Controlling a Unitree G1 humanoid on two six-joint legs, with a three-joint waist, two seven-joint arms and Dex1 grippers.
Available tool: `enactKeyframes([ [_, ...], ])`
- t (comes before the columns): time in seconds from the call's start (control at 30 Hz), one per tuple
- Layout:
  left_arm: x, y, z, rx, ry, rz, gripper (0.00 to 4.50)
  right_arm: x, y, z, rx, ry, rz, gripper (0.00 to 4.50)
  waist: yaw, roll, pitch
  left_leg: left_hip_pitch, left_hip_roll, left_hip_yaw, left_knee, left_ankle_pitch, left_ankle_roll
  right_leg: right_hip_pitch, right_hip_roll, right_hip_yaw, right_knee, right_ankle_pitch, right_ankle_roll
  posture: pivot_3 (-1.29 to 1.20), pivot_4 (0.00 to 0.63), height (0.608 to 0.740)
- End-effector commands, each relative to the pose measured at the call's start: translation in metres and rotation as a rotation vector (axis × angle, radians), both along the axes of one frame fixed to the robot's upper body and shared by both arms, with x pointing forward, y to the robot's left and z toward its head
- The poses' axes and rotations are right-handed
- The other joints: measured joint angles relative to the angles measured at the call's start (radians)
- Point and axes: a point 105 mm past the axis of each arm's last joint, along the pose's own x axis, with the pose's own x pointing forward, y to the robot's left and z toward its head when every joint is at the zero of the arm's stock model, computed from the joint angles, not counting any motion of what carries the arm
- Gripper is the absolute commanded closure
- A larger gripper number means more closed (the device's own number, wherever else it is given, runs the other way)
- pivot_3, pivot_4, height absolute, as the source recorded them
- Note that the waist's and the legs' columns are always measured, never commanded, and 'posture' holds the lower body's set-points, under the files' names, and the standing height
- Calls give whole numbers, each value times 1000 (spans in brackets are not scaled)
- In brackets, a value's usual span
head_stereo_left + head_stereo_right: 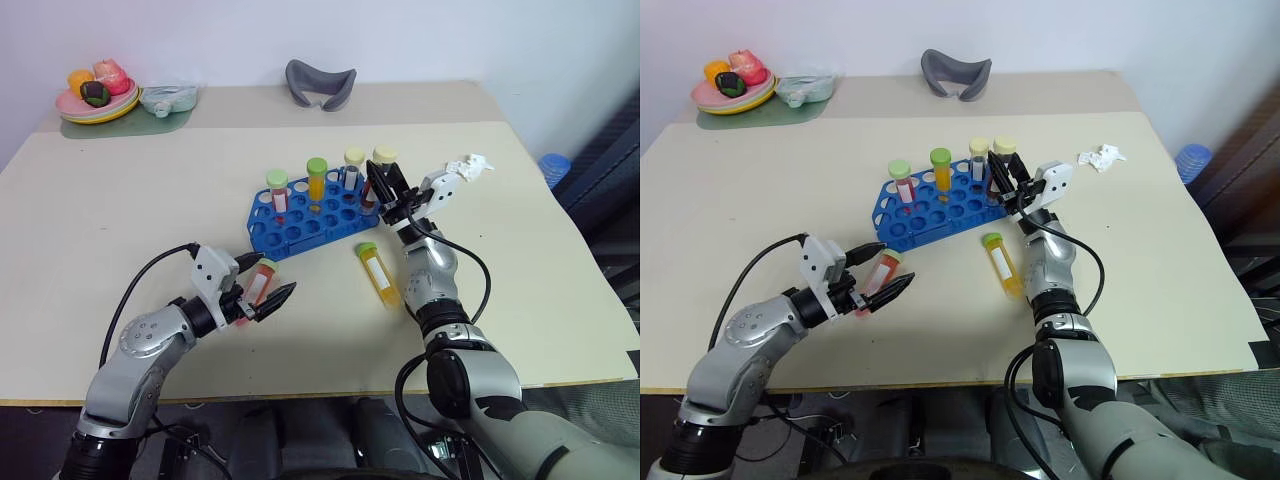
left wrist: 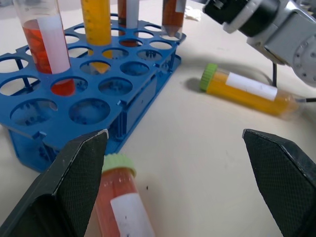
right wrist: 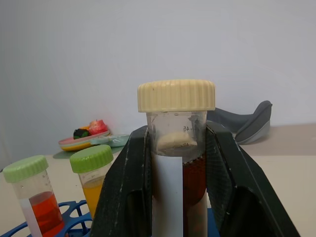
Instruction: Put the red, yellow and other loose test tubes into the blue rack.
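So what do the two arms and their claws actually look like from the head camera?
Both arms are silver-grey metal with rounded joint housings and black bands. Each ends in a white block at the wrist, with a black cable looping from it back along the arm. The left claw and right claw each have two black, wedge-shaped fingers with a finely textured inner face.

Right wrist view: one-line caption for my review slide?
Right hand grips a cream-capped tube upright over the blue rack.
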Motion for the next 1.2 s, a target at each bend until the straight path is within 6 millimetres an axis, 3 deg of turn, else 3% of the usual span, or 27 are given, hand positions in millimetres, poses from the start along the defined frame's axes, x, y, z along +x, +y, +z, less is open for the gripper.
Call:
enactKeyframes([
  [0.03,-6,-3,3,16,-63,-53,0,3,-5,-8,-21,32,-19,3685,1,0,0,0,0,0,0,0,0,0,0,0,0,0,0,0,150,740],
  [0.47,-16,-7,7,12,-95,-105,0,2,-4,-11,-7,34,-24,3685,0,0,0,0,0,0,0,0,0,0,0,0,0,0,0,0,150,740],
  [0.83,-15,-7,13,4,-99,-104,0,-12,5,-35,-13,52,-15,3685,-1,0,0,0,0,0,0,0,0,0,0,0,0,0,0,0,150,740],
  [1.07,-14,-7,13,0,-94,-104,0,-10,3,-32,-47,42,-56,241,-1,0,0,1,0,0,0,0,0,1,0,0,0,0,0,0,150,740],
  [1.2,-14,-8,11,-3,-91,-105,0,-9,-2,-28,-79,33,-86,241,-1,0,0,1,0,0,0,0,0,0,0,0,0,0,0,0,150,740],
])
